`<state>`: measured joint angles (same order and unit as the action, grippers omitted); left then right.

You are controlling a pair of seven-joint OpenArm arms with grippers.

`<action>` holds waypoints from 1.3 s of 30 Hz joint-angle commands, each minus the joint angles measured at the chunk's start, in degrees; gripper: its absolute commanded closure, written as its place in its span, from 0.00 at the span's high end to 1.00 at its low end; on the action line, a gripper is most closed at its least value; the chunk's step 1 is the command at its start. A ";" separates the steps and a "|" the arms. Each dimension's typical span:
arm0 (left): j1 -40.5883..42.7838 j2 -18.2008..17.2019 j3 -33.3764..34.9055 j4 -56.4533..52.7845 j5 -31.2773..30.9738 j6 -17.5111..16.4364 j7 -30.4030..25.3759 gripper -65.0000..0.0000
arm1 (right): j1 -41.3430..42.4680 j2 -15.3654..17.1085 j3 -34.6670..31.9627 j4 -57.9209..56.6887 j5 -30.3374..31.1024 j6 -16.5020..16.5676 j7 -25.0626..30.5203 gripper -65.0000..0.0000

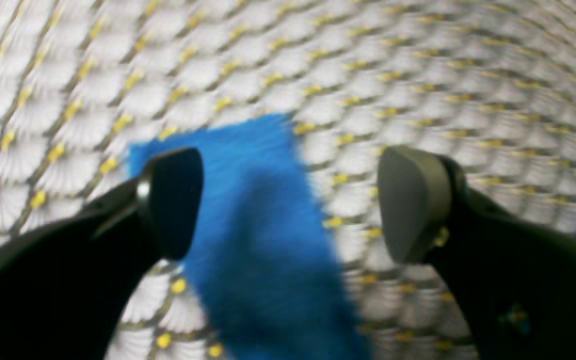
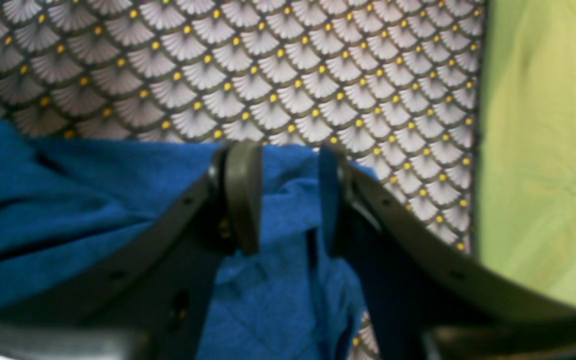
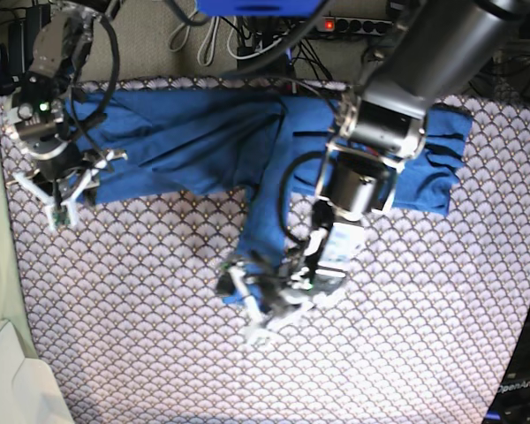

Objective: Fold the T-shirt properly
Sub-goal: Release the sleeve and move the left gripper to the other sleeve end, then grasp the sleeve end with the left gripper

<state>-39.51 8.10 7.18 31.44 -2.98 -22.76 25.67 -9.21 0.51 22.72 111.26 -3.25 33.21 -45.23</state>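
The left gripper (image 1: 290,202) hangs agape over the T-shirt (image 3: 203,141) sleeve end, the right gripper (image 2: 288,195) half-open, well above the shirt; seemingly only the left must pinch next.

The left gripper (image 1: 290,202) points down with its jaws wide apart, and the right gripper (image 2: 288,197) has its jaws partly apart.
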 commanded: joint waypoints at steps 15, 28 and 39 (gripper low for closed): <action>-4.14 0.90 17.22 -4.85 -16.23 7.51 -9.89 0.82 | -1.56 -2.49 0.09 1.75 0.48 0.06 0.97 0.32; -4.05 0.90 27.85 -5.46 -25.81 19.91 -16.22 0.82 | -1.73 -2.49 0.09 2.01 0.48 0.06 0.97 0.32; -1.33 0.90 35.24 -5.46 -25.98 20.52 -16.31 0.82 | -1.73 -2.49 0.09 2.01 0.48 0.06 0.97 0.32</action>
<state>-38.39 8.40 42.72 25.10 -28.49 -2.15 9.82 -11.31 -2.24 22.72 112.09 -3.18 33.21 -45.63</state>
